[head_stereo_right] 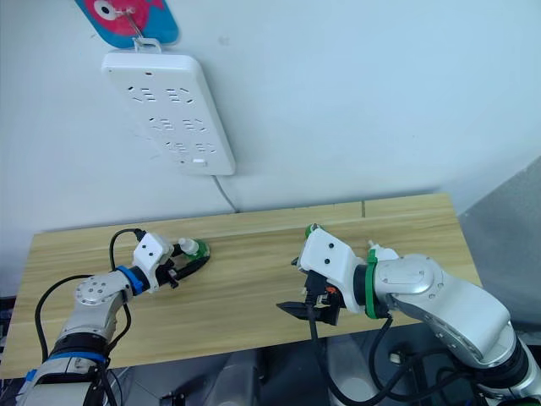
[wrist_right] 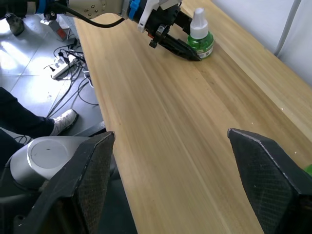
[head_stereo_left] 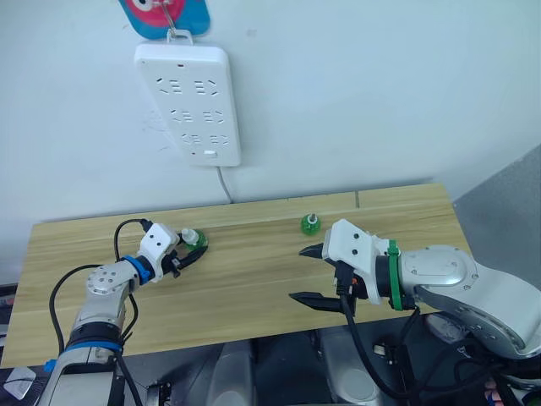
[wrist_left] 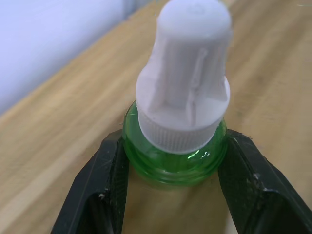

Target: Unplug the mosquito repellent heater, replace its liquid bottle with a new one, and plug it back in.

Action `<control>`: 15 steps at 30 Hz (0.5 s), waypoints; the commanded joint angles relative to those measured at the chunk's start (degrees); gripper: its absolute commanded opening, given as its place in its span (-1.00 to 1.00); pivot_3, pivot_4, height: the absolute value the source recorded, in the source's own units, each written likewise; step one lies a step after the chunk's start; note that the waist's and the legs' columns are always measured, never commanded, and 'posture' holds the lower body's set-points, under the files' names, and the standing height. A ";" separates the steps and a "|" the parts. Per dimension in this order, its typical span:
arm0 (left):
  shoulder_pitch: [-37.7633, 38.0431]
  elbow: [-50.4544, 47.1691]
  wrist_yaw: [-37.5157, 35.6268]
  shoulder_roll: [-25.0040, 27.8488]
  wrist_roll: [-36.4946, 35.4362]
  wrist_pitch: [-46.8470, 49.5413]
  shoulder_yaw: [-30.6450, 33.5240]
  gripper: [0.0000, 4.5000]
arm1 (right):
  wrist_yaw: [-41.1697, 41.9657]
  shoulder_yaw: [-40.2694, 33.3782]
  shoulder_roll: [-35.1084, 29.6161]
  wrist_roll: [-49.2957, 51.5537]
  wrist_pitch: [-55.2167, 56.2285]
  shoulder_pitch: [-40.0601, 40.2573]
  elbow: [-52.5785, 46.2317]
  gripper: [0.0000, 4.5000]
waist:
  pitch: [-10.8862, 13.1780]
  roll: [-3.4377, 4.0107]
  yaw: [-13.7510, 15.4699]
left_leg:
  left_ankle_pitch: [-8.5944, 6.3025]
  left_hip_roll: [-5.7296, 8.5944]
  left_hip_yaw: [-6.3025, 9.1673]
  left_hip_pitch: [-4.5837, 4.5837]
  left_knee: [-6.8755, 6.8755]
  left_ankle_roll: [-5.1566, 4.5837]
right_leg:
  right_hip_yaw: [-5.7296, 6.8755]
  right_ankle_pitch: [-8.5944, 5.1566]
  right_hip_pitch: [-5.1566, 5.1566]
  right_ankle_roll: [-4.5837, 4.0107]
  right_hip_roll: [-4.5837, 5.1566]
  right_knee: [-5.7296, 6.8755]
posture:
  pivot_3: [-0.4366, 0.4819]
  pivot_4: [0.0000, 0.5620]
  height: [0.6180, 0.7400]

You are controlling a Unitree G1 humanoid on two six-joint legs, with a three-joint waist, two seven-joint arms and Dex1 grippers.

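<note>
Got a white power strip (head_stereo_left: pixel 188 101) hanging on the wall above a wooden counter (head_stereo_left: pixel 254 288). Pretty much straight below the strip: a green bottle (head_stereo_left: pixel 193 238) with a white cap, standing upright on the counter and pinched by the left gripper (head_stereo_left: pixel 196 251). Close up from the left wrist, can see the black fingers (wrist_left: pixel 105 185) pressed against the green body on both sides, just under the cap.

Below the strip and off to its right: a second little green bottle (head_stereo_left: pixel 310 224), on its own near the counter's back edge. Just in front of that, the right gripper (head_stereo_left: pixel 297 273), spread wide and holding nothing.

From the right eye, also catching a small white lump (head_stereo_right: pixel 382 251) behind the right arm. Can't tell if that's the heater.

From the right wrist, spotting floor cables (wrist_right: pixel 68 73) and a person's shoe (wrist_right: pixel 63 119).
</note>
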State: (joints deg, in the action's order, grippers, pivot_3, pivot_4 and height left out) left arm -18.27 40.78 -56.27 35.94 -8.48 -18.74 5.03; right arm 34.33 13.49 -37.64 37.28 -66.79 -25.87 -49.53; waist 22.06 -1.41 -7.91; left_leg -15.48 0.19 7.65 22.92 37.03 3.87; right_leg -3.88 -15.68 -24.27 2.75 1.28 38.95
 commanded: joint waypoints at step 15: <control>0.97 -50.66 -15.76 5.55 -20.13 39.79 -8.88 -0.02 | -1.56 -8.15 1.51 2.29 10.59 1.80 0.01 0.73 | -0.23 -0.10 -0.14 | 0.08 0.05 0.02 0.08 -0.01 0.14 | 0.01 0.04 -0.06 0.07 -0.04 -0.01 | -0.54 0.08 1.00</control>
State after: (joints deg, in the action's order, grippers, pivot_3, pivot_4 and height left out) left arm -16.78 -6.73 -70.46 40.35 -26.65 17.97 -3.22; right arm 34.12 6.03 -36.92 40.44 -58.21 -23.35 -48.75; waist 21.83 -1.51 -8.06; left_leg -15.39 0.24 7.65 23.00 37.01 4.03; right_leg -3.89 -15.64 -24.34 2.81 1.21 38.94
